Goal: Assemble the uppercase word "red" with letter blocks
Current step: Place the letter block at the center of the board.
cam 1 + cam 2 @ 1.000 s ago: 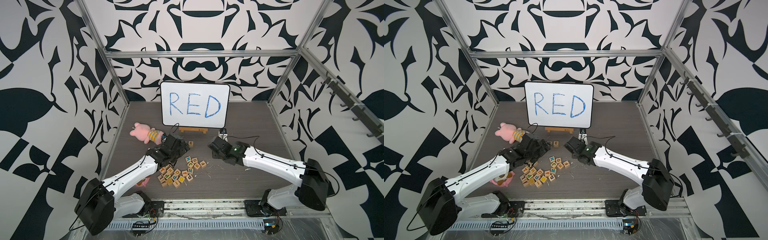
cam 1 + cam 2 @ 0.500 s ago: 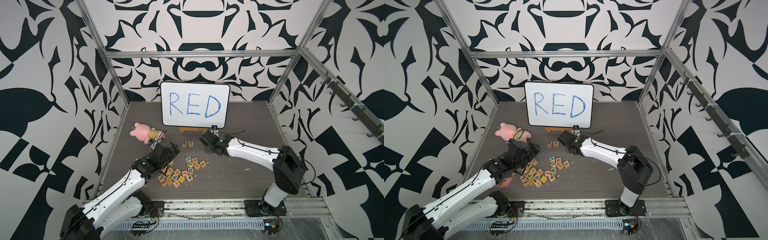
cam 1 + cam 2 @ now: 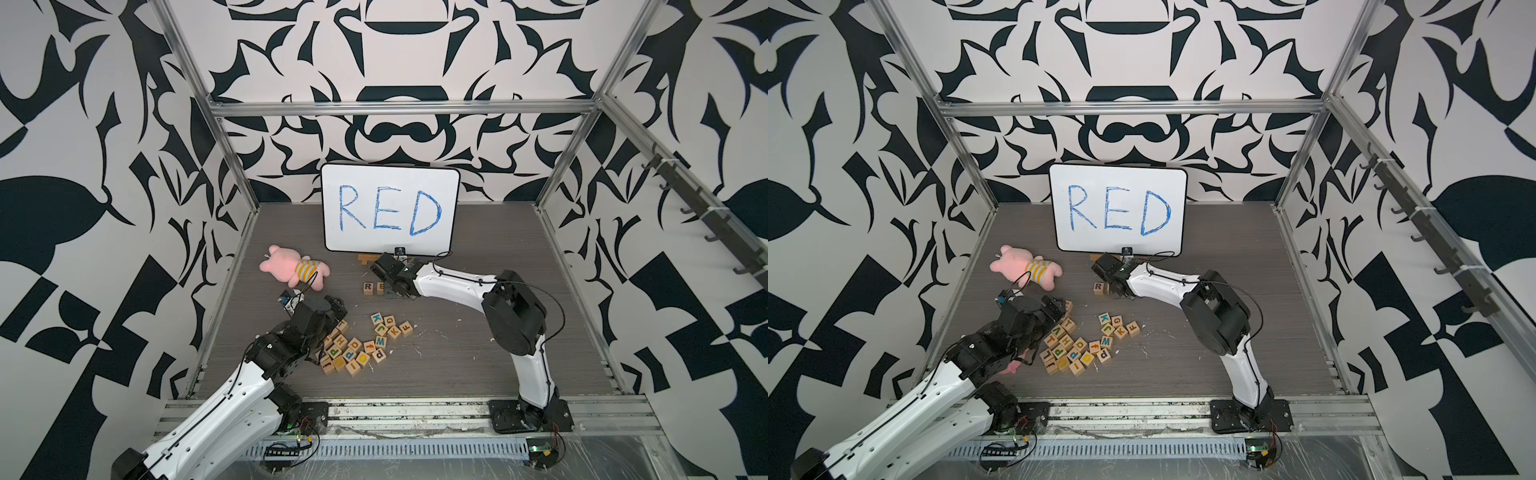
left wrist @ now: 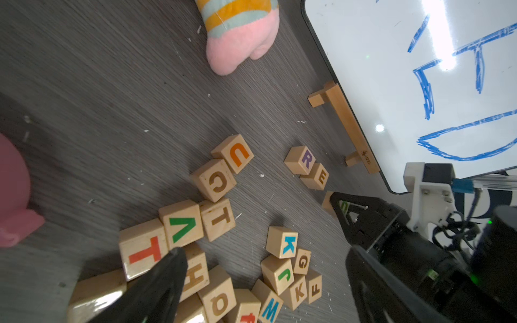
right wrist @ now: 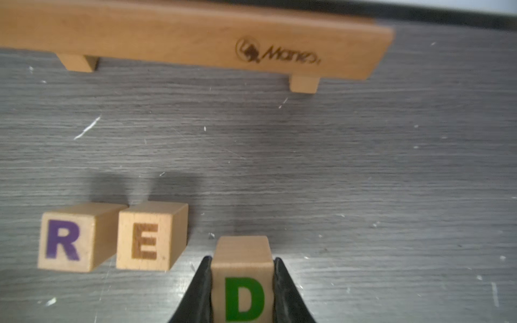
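Robotics lab cell: alu frame (image 3: 399,109), b/w patterned walls (image 3: 83,124), mounting rail (image 3: 407,409).

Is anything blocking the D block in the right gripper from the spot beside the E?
Nothing visible. The D block, held in the right gripper, has only bare table between it and the E block; the wooden stand lies well beyond that gap.

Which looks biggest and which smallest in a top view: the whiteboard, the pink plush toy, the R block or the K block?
1. whiteboard, by far the largest
2. pink plush toy
3. R block and K block: they look about alike, so I won't rank them.
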Controlling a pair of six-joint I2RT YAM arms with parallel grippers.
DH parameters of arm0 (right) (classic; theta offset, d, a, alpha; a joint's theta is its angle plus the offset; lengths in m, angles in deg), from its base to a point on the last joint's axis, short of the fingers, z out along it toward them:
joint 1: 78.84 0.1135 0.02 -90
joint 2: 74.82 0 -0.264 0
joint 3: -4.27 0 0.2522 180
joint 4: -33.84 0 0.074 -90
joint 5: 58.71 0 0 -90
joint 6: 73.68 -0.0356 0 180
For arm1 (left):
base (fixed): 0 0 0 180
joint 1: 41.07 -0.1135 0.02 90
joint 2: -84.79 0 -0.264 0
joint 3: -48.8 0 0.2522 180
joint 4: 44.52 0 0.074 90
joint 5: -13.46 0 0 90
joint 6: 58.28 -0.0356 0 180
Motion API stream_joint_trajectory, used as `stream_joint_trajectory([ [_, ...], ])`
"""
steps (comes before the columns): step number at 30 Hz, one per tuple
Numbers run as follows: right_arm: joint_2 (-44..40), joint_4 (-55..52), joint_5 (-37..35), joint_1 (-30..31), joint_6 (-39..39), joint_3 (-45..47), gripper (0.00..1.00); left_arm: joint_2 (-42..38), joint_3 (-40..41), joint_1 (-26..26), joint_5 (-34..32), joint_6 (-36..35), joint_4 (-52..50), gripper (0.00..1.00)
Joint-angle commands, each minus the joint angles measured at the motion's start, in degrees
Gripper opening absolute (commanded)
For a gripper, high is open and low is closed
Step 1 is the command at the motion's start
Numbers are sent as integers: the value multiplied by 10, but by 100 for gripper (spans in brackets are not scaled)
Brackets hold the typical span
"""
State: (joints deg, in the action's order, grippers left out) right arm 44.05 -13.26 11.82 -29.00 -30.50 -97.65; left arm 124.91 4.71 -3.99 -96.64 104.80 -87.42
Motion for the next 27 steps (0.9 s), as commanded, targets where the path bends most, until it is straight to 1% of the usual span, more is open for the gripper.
stream_joint_trajectory([
  [1,-7,-11,1,-4,-17,-28,29,-5,11,-3,5,-3,-23,93],
  [9,7,-18,-10,-10,-32,-35,31,-4,10,-3,4,-4,-26,93],
  [22,28,-30,-13,-12,-44,-58,41,-5,11,-3,3,-3,-26,93],
  [27,21,-27,-16,-13,-48,-56,42,-8,4,-3,-3,-10,-33,93],
])
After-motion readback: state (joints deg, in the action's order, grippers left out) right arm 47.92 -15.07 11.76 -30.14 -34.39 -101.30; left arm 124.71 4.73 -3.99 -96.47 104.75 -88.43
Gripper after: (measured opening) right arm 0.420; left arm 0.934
